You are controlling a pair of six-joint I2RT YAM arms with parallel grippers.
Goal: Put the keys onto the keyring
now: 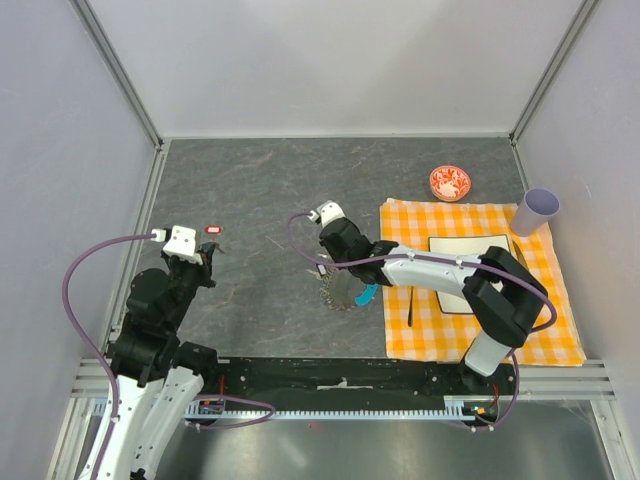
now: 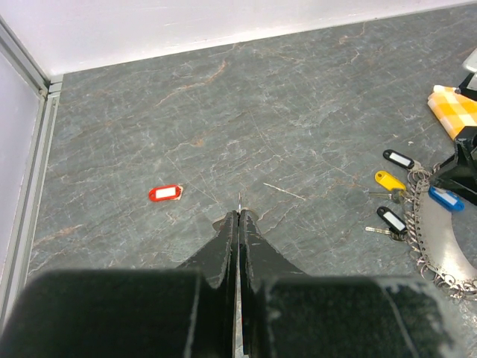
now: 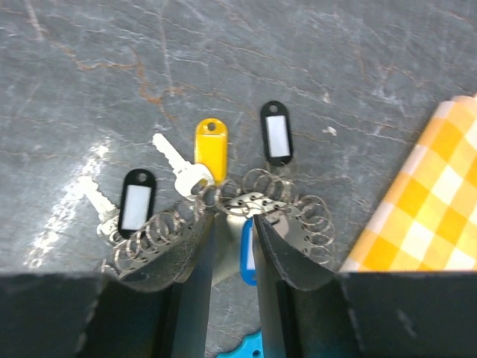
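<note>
The right gripper hangs over the keyring, just off the left edge of the checked cloth, jaws partly open astride a blue key (no grip I can make out). Near the left edge of the table the left gripper is closed, empty.

A robot test cell in a laboratory is shown. A grey marbled tabletop is enclosed by plain white panels, which are held in aluminium profile struts at the upper left and upper right of the top view. Along the bottom edge a slotted cable duct is mounted, and two cabled arms, the left arm and the right arm, are bolted beside it. At the right, household props are laid out: a checked cloth, a small bowl and a paper cup.
</note>
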